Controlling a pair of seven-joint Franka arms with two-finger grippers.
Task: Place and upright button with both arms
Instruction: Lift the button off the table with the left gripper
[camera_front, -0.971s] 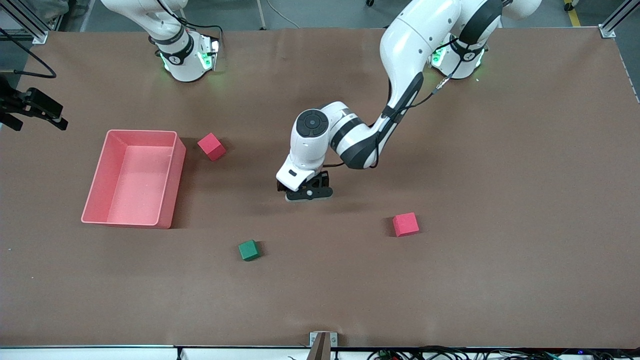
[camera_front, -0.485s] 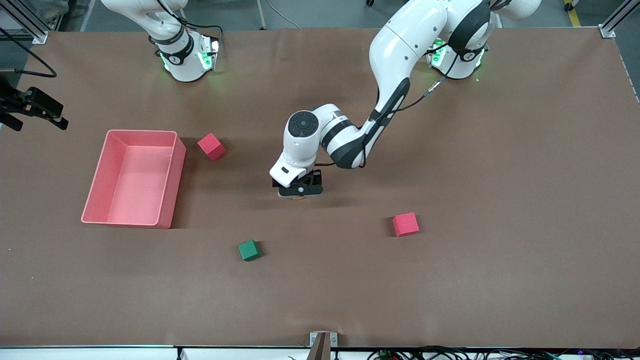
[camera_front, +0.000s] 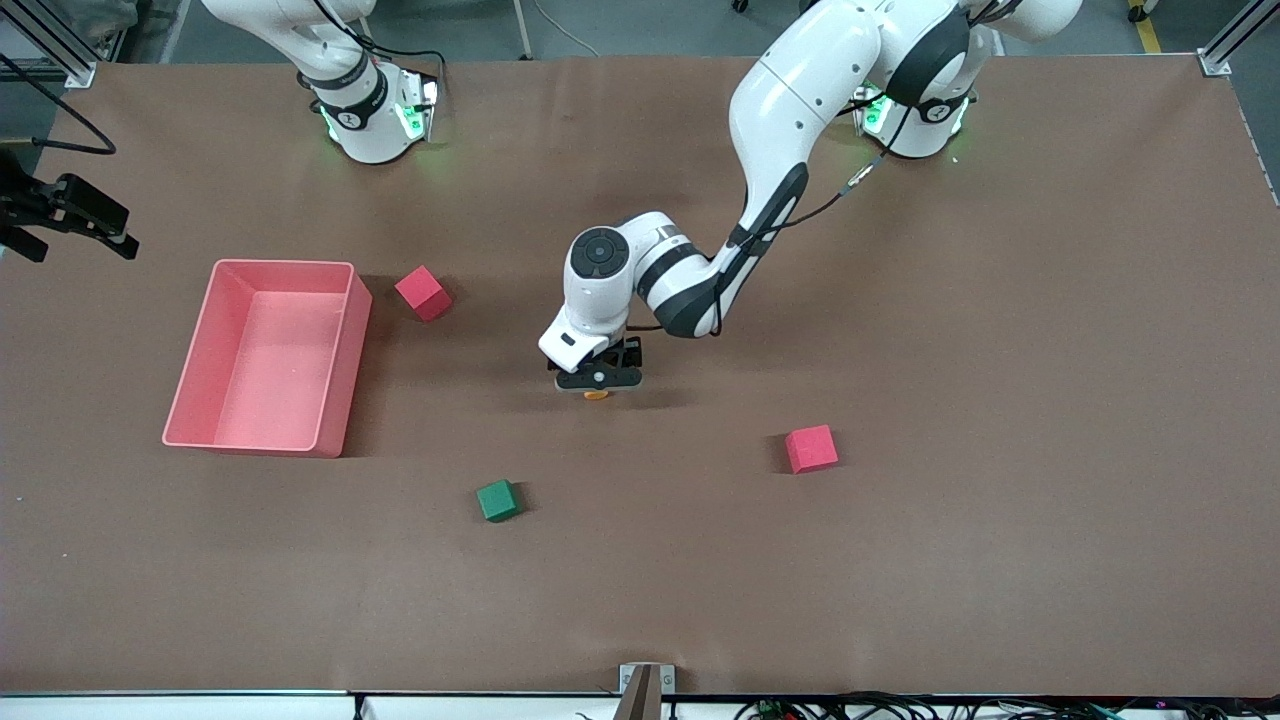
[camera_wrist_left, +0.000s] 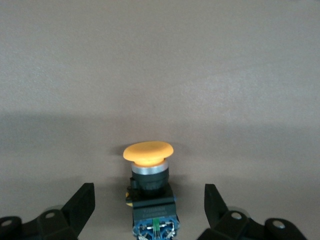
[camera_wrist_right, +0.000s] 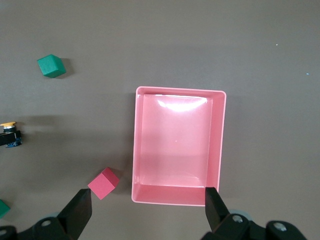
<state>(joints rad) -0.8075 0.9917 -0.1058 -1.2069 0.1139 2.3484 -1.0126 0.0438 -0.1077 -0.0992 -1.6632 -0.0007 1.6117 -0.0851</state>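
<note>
The button (camera_wrist_left: 152, 197) lies on its side on the brown table, its orange cap (camera_front: 596, 394) pointing toward the front camera. My left gripper (camera_front: 598, 378) is down at the table's middle, straddling the button's black-and-blue body. It is open, and both black fingers (camera_wrist_left: 82, 200) stand clear of the body with a gap on each side. The right wrist view shows the button (camera_wrist_right: 10, 135) small at the edge. My right gripper (camera_wrist_right: 147, 200) hangs open and empty high over the pink bin (camera_wrist_right: 222, 145).
The pink bin (camera_front: 345, 360) stands toward the right arm's end. A red cube (camera_front: 423, 293) sits beside it. A green cube (camera_front: 497, 500) and a second red cube (camera_front: 811, 448) lie nearer the front camera than the button.
My left arm has shifted a little toward the right arm's end and settled over the button; the orange cap now shows at the gripper's edge. The right arm has not moved.
</note>
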